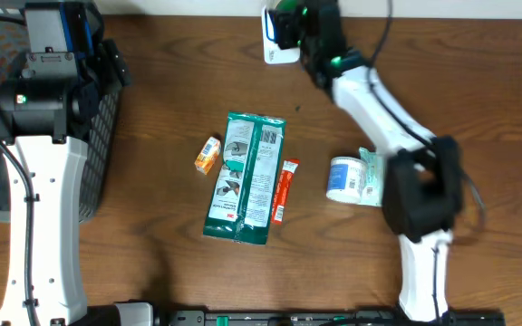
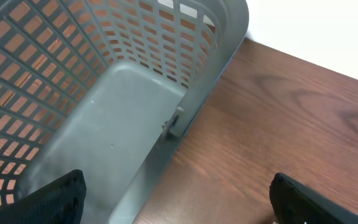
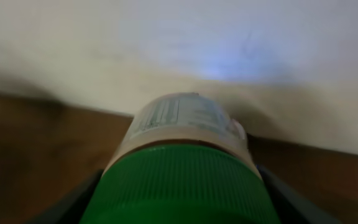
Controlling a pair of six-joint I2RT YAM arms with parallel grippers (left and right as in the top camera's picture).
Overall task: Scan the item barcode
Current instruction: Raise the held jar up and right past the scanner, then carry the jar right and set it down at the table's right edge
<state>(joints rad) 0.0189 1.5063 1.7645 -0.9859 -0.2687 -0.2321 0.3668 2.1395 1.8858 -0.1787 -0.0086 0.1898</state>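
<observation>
The bottle (image 3: pixel 182 134) has a wide green cap and a white label with small print on it. It sits between the two fingers of the right gripper (image 3: pixel 180 202), which are partly closed and press on the cap from both sides. The gripper holds the bottle up at the back edge of the table (image 1: pixel 152 272), a little right of the middle, just beside a small white scanner (image 1: pixel 277 50) that stands there by the wall. In the middle of the table lies a long green packet (image 1: pixel 246 177). A little orange box (image 1: pixel 207 154) lies just beside it on the left, and a thin red sachet (image 1: pixel 284 190) lies just beside it on the right. More to the right is a white tub (image 1: pixel 350 178) on its side, just left of the right arm. At the left edge of the table stands a grey basket (image 2: pixel 216 37) with holes in its walls. The left gripper (image 2: pixel 179 199) hangs over the basket with its fingers spread wide, and it has nothing in it.
</observation>
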